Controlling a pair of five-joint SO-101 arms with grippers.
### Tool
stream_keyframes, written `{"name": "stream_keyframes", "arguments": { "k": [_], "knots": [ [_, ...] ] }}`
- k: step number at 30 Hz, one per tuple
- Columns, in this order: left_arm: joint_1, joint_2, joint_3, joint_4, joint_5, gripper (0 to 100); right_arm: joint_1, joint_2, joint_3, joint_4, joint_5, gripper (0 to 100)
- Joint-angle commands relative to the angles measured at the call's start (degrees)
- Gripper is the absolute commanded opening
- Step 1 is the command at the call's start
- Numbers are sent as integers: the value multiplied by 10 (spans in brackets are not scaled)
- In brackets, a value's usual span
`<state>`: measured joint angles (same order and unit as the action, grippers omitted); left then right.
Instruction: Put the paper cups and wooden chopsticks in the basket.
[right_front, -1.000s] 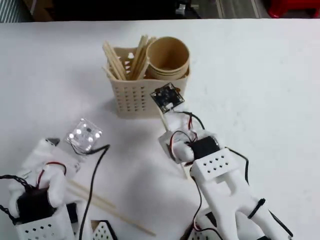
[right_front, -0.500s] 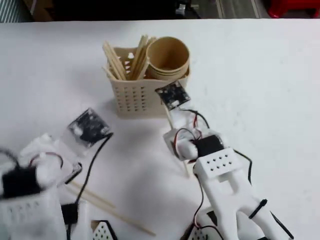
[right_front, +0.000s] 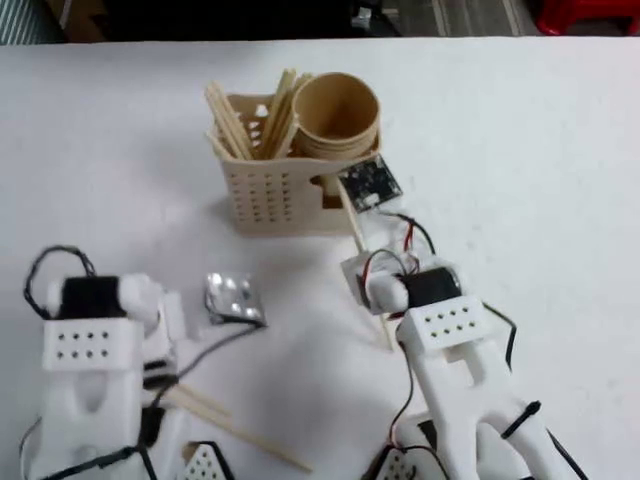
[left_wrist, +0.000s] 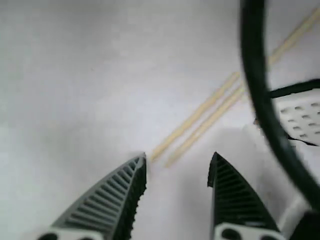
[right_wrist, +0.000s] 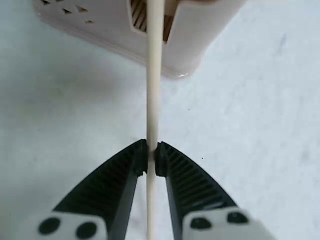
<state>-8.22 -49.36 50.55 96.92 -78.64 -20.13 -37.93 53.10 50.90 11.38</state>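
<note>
My right gripper (right_wrist: 151, 159) is clamped on one wooden chopstick (right_wrist: 154, 75) whose far end reaches the near right corner of the basket (right_front: 268, 195) — it stands toward the far side, holding paper cups (right_front: 335, 110) and a bundle of sticks (right_front: 245, 120). My left gripper (left_wrist: 176, 170) hangs with jaws apart over two loose chopsticks (left_wrist: 200, 122) at the near left of the white table (right_front: 520, 150). Beyond its far edge I see dark floor and something red (right_front: 585, 15).

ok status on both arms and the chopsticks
Right end effector shut on a chopstick, its tip at the basket. Left end effector open by two chopsticks on the table. Nothing seen blocking either.
</note>
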Motion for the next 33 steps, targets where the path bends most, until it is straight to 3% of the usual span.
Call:
{"name": "stream_keyframes", "arguments": {
  "k": [1, 10, 20, 26, 30, 33],
  "knots": [
    [7, -58, 127, -99, -57, 214, 6, -12, -4, -9, -3, 17],
    [6, -51, 140, -124, -57, 214, 4, -11, -4, -9, -1, 17],
    [8, 124, 100, -127, -58, 186, 4, -11, -4, -9, 0, 17],
    [5, 219, 105, -209, -58, 186, 4, -11, -4, -9, 0, 17],
    [7, 269, 87, -222, -50, 185, 4, -11, -4, -9, 0, 17],
    [5, 285, 81, -263, 11, 181, 4, -11, -4, -9, 0, 17]
  ]
}}
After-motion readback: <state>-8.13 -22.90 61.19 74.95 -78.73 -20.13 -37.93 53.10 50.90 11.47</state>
